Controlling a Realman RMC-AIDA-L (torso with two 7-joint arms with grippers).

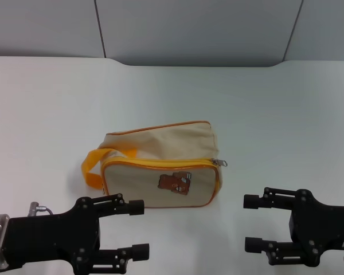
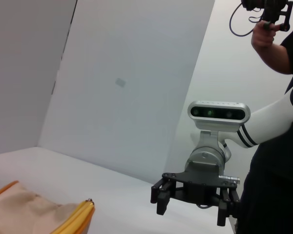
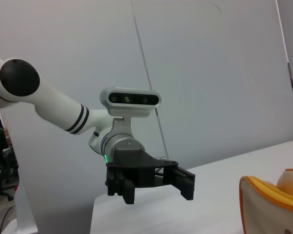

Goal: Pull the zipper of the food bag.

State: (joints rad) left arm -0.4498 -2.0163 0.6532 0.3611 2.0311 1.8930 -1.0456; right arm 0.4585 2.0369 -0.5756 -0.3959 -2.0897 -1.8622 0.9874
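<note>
Lying at the centre of the head view, the food bag (image 1: 160,169) rests on the white table (image 1: 275,103) with its bear-patch front panel turned toward the bottom of the frame and its yellow-orange loop strap (image 1: 94,166) projecting to the frame's left. I read the zipper (image 1: 160,162) as a thin yellow-orange line running along the top edge of that panel; its silver pull tab (image 1: 220,162) sits at the upper right corner of the panel. I see the left gripper (image 1: 139,229) at lower left, fingers spread wide, near the bag's lower left corner but apart from it. The right gripper (image 1: 251,223) is at lower right, likewise spread, well clear of the bag's right edge. Bare tabletop surrounds the bag on every side, broadest toward the top of the frame up to the table's far edge, where grey wall panels (image 1: 189,28) begin.
</note>
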